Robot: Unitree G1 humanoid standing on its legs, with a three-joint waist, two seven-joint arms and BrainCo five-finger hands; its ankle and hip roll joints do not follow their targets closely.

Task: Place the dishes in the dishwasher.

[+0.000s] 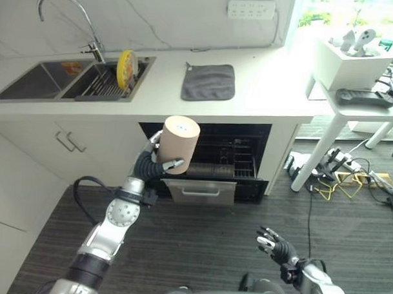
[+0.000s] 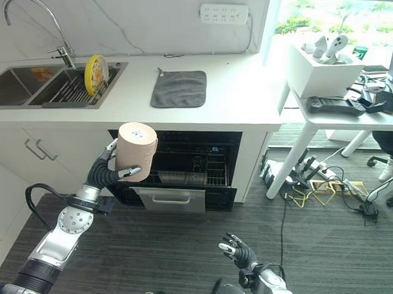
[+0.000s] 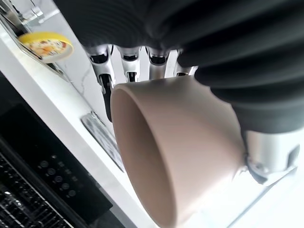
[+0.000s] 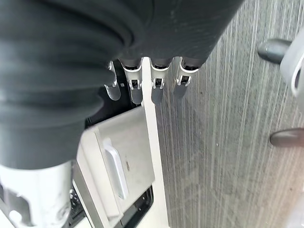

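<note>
The left hand (image 1: 156,160) grips a tan cup (image 1: 180,144) before the open dishwasher (image 1: 222,162), while the right hand (image 1: 275,246) hangs loosely open, holding nothing.

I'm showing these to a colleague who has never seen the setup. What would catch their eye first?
Most striking is the beige cup, held bottom-up in the left hand in front of the open dishwasher under the counter. Next, a yellow plate stands on edge in the sink rack. The right hand hangs open low over the floor.
</note>
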